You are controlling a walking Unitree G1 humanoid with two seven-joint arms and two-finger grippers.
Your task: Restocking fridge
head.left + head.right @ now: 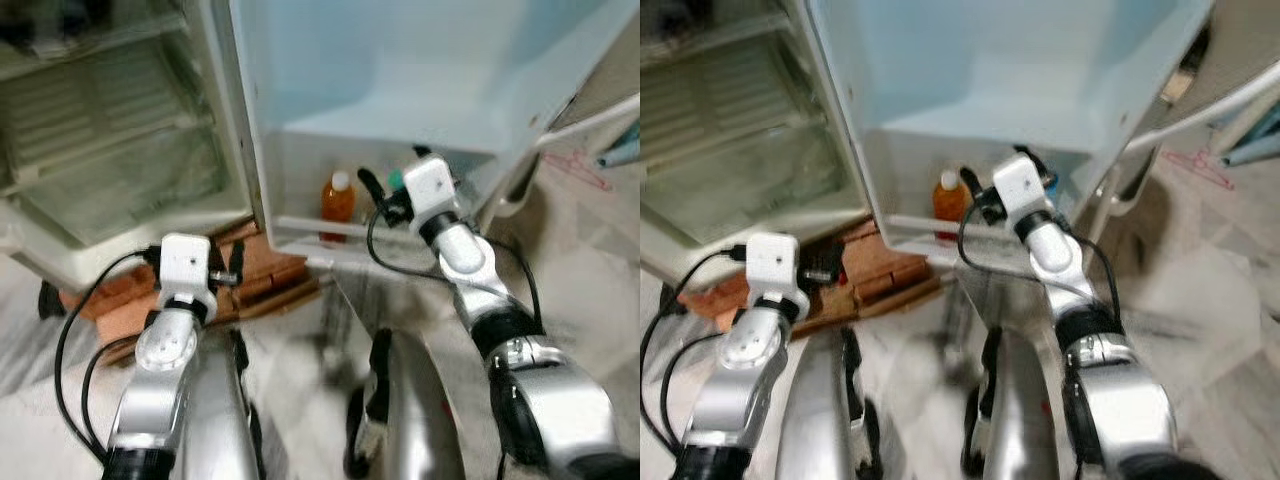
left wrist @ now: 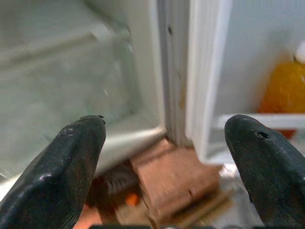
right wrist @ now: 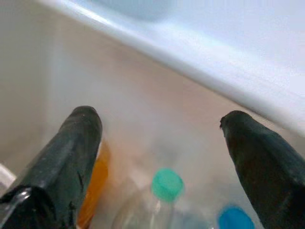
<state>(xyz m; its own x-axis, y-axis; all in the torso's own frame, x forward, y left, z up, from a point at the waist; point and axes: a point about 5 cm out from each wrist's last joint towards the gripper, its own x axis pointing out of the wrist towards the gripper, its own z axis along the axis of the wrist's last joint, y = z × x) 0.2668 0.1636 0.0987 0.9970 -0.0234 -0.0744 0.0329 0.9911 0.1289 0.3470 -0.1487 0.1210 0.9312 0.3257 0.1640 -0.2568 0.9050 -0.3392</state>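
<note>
Three bottles sit in the fridge door shelf [image 1: 300,225]: orange bottle [image 1: 338,203], green-capped bottle [image 3: 167,186], a blue cap. Your right pincer [image 3: 162,143] hovers wide, holding nothing; back out straight. Left pincer [image 2: 164,143] wide too.

Fridge [image 1: 120,150] open, right arm up at the door shelf, left arm low by the hinge side.

Open door [image 1: 400,70] swings toward camera; its bottom shelf [image 1: 330,228] holds an orange bottle [image 1: 338,204] with a white cap, upright behind the rail. Right gripper [image 1: 385,195] is just beside that bottle, reaching into the same shelf; finger spread can't be read from here, and something green sits right against the wrist block. Left gripper [image 1: 236,266] is held low in front of the fridge's bottom edge, over a stack of bricks [image 1: 250,275] and boards on the floor. Lower interior shelves look bare, frame blurred. Pale marbled floor [image 1: 560,230]; pink hanger [image 1: 580,165] on it at right.
</note>
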